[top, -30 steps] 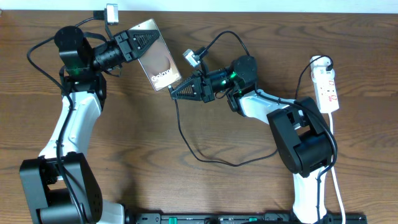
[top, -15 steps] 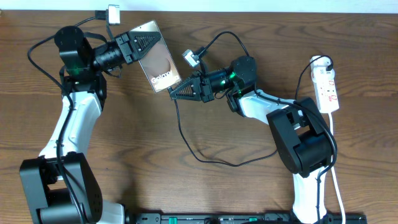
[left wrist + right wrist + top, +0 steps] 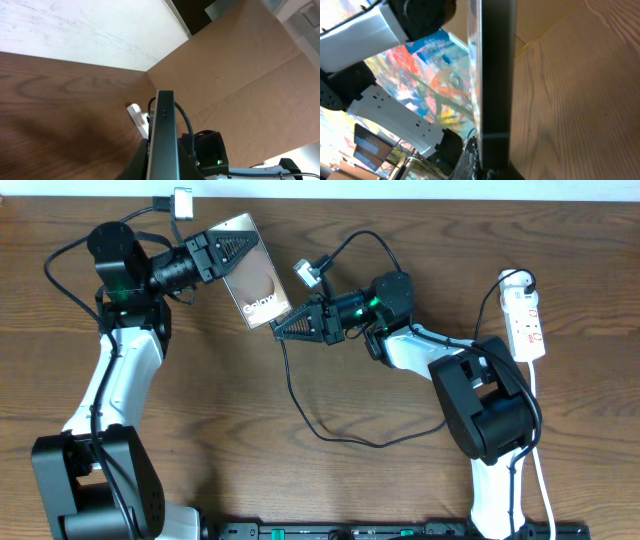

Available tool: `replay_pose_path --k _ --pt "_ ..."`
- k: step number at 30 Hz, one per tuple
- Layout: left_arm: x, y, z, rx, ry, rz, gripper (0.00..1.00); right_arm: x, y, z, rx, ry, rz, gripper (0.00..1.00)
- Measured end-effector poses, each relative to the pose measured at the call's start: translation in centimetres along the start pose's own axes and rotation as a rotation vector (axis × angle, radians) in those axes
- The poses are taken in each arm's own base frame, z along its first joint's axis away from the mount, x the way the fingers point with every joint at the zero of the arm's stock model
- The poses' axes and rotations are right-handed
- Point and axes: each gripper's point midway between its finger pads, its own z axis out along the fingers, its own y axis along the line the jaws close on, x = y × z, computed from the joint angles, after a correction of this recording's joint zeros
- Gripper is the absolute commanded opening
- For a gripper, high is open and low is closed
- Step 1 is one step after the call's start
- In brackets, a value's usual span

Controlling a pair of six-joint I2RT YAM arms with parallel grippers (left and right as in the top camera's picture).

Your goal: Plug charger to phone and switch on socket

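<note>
Hardly anything has changed from a second ago. The phone (image 3: 262, 280) has nudged a touch toward the right fingers (image 3: 300, 328), and both arms sit as they were. The left fingers (image 3: 225, 245) clamp the phone's top end, holding it off the tabletop (image 3: 250, 460) near the far edge, left of middle. The right fingers are pinched shut on the charger (image 3: 300, 405) tip, right at the phone's lower end, and its cable loops across mid-tabletop. The socket (image 3: 528, 320) lies by the right edge. The phone screen reads "Galaxy"; the socket's red markings are too small to read.
</note>
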Motion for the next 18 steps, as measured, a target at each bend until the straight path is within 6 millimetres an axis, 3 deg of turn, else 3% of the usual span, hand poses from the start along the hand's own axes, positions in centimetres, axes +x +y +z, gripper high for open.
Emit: replay_pose_path --k 13,14,16,18 --pt "0.18 -0.16 0.0 0.009 0.01 -0.003 0.08 -0.42 0.36 -0.01 -0.001 -0.02 -0.003 0.01" --pt "0.18 -0.16 0.0 0.009 0.01 -0.003 0.08 -0.42 0.36 -0.01 -0.001 -0.02 -0.003 0.04" --pt "0.18 -0.16 0.0 0.009 0.01 -0.003 0.07 -0.42 0.36 -0.01 -0.001 -0.02 0.001 0.18" --pt "0.08 -0.08 -0.03 0.005 0.005 0.001 0.07 -0.51 0.35 -0.04 0.0 -0.025 0.008 0.38"
